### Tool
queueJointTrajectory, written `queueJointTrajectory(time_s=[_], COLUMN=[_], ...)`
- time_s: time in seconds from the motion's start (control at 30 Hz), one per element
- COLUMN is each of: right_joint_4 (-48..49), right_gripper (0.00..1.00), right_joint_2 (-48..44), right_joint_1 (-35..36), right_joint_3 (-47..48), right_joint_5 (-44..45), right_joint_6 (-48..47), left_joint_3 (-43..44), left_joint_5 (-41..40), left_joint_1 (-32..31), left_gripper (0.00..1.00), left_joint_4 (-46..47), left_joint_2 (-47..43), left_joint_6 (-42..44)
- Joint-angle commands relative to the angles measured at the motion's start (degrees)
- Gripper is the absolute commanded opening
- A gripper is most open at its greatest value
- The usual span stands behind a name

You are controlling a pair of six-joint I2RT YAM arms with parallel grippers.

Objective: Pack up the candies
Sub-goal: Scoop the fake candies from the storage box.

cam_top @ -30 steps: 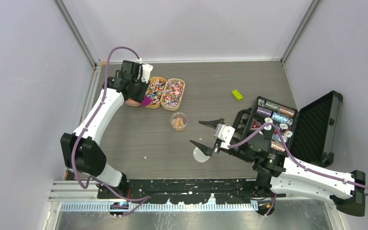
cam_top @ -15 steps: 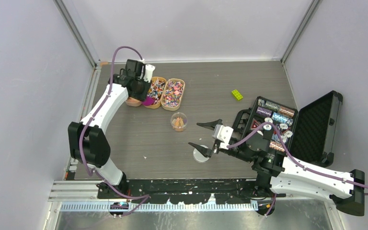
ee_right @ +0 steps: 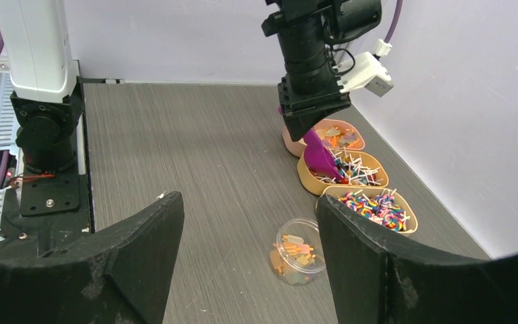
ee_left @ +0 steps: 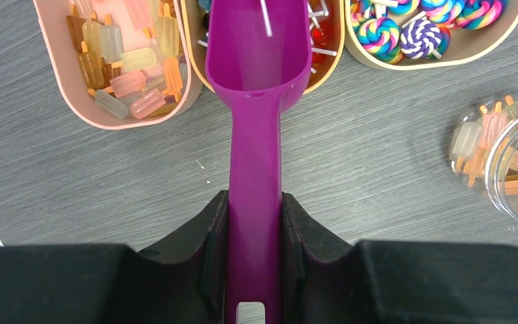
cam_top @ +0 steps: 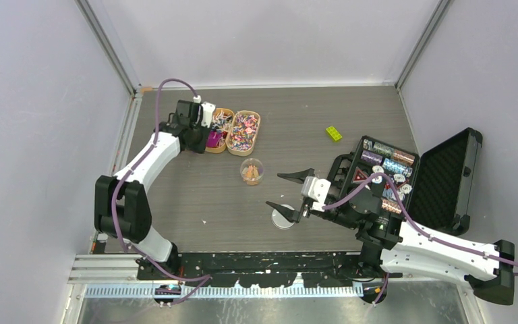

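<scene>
Step in hand: scooping candies for the clear tub; judged part done, since the tub already holds some

- left gripper (ee_left: 255, 223): jaws clamped on the handle of the purple scoop (ee_left: 256, 74); the scoop runs straight ahead of the jaws, its mouth over the near rim of the middle tray (ee_right: 308, 181); the bowl looks almost bare, with one white stick in it
- candies (ee_left: 125, 61): ice-pop shapes in the pink tray (ee_left: 128, 123), ahead and left of the jaws; stick sweets in the middle tray, dead ahead; swirl lollipops in the end tray (ee_left: 438, 65), ahead and right
- clear tub (ee_left: 496, 189): right of the jaws, apart from the trays; orange and pale ice-pop sweets inside
- right gripper (ee_right: 249, 223): jaws wide apart, holding nothing; the tub lies ahead, between its fingers in view
- round lid (cam_top: 283, 218): on the table by the right gripper's fingers

Next move, as judged: push the scoop mouth forward under the sweets, lift it level, carry it right over the tub, then tip; spilling is the likely risk
</scene>
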Motion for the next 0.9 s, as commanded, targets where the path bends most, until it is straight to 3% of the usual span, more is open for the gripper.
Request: queueJointTrajectory(time_s=[0.0,0.87], right_joint_4=[2.47,1.85], right_gripper=[0.76,0.77], right_joint_2=[-1.77,-2.09], right_joint_1=[0.34,0.30], right_joint_3=[0.04,-0.09], right_joint_5=[-0.69,-0.65], right_joint_6=[0.73,-0.13], left_joint_3=[-4.02,-6.66], left_joint_5=[-0.69,-1.07], left_joint_1=[0.28,0.36], left_gripper=[0.00,0.00], left_joint_4=[4.34,12.50], left_joint_2=[-2.47,0.55], left_joint_6=[-1.62,-2.50])
